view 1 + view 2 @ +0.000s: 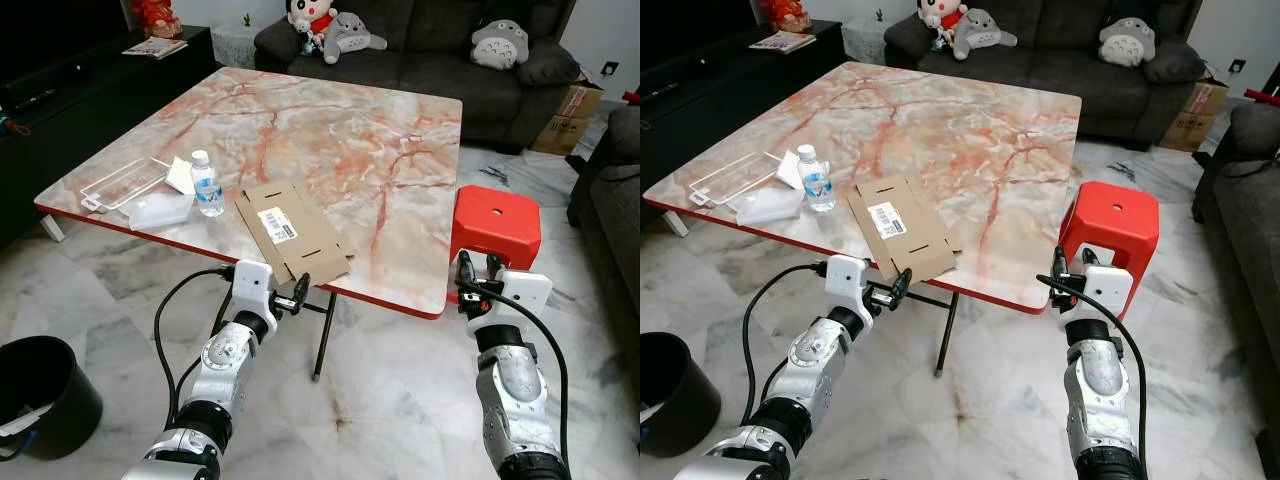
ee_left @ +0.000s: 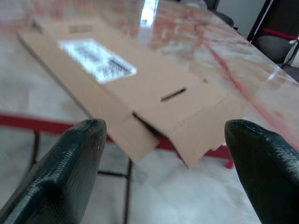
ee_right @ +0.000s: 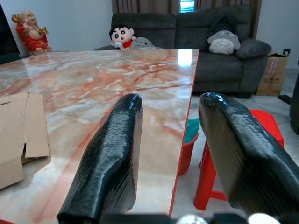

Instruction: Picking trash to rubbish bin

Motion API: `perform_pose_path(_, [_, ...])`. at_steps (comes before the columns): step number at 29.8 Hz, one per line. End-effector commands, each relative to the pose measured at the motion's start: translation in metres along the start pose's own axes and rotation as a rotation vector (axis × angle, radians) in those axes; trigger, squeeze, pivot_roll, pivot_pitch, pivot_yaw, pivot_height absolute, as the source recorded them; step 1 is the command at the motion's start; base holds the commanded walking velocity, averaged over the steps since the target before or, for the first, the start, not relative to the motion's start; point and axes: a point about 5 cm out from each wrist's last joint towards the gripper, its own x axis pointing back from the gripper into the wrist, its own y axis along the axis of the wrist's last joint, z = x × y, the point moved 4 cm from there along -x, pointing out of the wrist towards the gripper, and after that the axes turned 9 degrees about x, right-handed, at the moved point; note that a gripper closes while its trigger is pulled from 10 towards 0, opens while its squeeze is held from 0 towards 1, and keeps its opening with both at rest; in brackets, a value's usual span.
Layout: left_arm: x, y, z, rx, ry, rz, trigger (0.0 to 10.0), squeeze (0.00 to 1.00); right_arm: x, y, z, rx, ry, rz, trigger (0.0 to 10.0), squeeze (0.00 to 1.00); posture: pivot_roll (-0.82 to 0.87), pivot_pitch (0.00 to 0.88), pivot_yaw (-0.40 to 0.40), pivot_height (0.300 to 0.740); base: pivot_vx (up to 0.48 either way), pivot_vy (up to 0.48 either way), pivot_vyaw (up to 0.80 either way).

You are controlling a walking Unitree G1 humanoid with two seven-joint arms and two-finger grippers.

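While the left gripper (image 1: 303, 291) is held apart near cardboard (image 1: 291, 231), a marble table (image 1: 380, 150) is flanked by a sofa (image 1: 440, 40) and a black bin (image 1: 40, 395)

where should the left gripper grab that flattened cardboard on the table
Take the flattened cardboard by its near flaps, which jut past the table edge. It lies flat, so only that overhang lets one finger go above and one below. The open left gripper could probably come straight in from the robot's side.

Bright, even daylight; window glare on the glossy table (image 3: 184, 57) (left wrist view blurred up close).
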Motion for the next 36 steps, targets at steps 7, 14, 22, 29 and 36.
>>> perform_pose_path(7, [0.007,-0.015,0.018,0.133,0.081,0.079,10.0,0.00,0.000,0.003,-0.001,-0.002,0.000,-0.006,10.0,0.00,0.07,0.090,-0.034,0.740,0.000,0.000,0.00])
perform_pose_path(14, [0.001,-0.019,0.016,0.235,0.094,0.137,10.0,0.00,-0.002,0.005,0.000,-0.001,0.007,-0.008,10.0,0.00,0.06,0.093,-0.041,0.740,0.000,0.000,0.00])
perform_pose_path(22, [-0.009,-0.019,0.003,0.352,0.083,0.156,10.0,0.00,-0.001,0.005,-0.002,0.005,0.005,-0.009,10.0,0.00,0.05,0.092,-0.047,0.740,0.000,0.000,0.00])
perform_pose_path(29, [-0.019,-0.005,-0.022,0.401,-0.053,0.105,10.0,0.00,-0.001,0.007,-0.005,0.010,-0.001,-0.014,10.0,0.00,0.05,0.087,-0.049,0.740,0.000,0.000,0.00])
perform_pose_path(36, [-0.018,-0.003,-0.044,0.400,-0.206,0.117,10.0,0.00,-0.002,0.008,-0.005,0.011,-0.001,-0.017,10.0,0.00,0.05,0.087,-0.049,0.740,0.000,0.000,0.00])
